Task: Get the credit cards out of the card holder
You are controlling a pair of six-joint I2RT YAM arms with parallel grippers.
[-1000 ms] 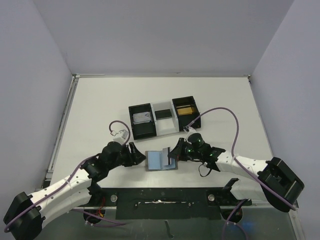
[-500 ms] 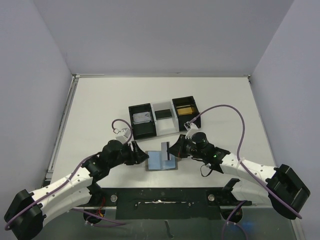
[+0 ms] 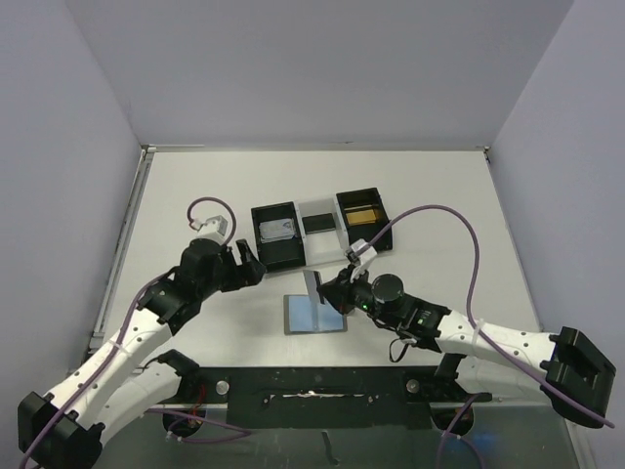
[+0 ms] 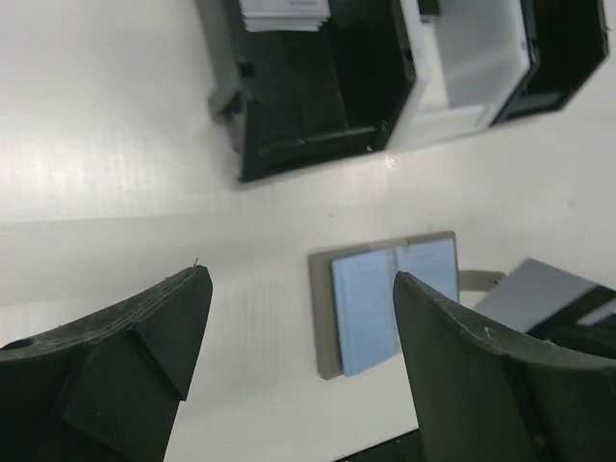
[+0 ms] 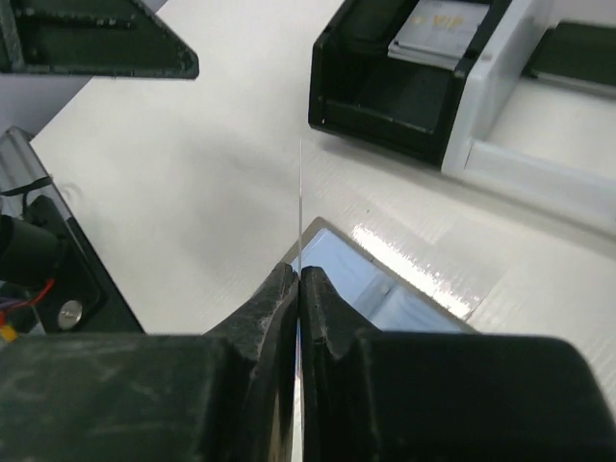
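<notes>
**Top, left-wrist and right-wrist views of the workspace.** The card holder (image 3: 315, 315) lies open and flat on the white table (image 3: 195, 195), its blue-grey inside facing up. It sits near the table's near edge and well apart from the side walls. A strip of bare table separates its far edge from the three-compartment tray (image 3: 322, 246).

We see the right gripper (image 3: 325, 291) over the holder's far edge. Its fingers (image 5: 279, 298) are pressed together on a thin grey card (image 3: 312, 285). The card stands upright and shows only its edge in the right-wrist view. We cannot tell whether its lower edge touches the holder.

The left gripper (image 3: 250, 266) hangs to the left of the holder, close to the near left corner of the tray. Its fingers are spread wide and hold nothing. The left-wrist view frames the holder and bare table between them.

Open table surrounds the holder on its left and right. The tray's left black compartment holds a pale card (image 3: 277, 232), and its right black compartment holds a gold card (image 3: 363, 215).
</notes>
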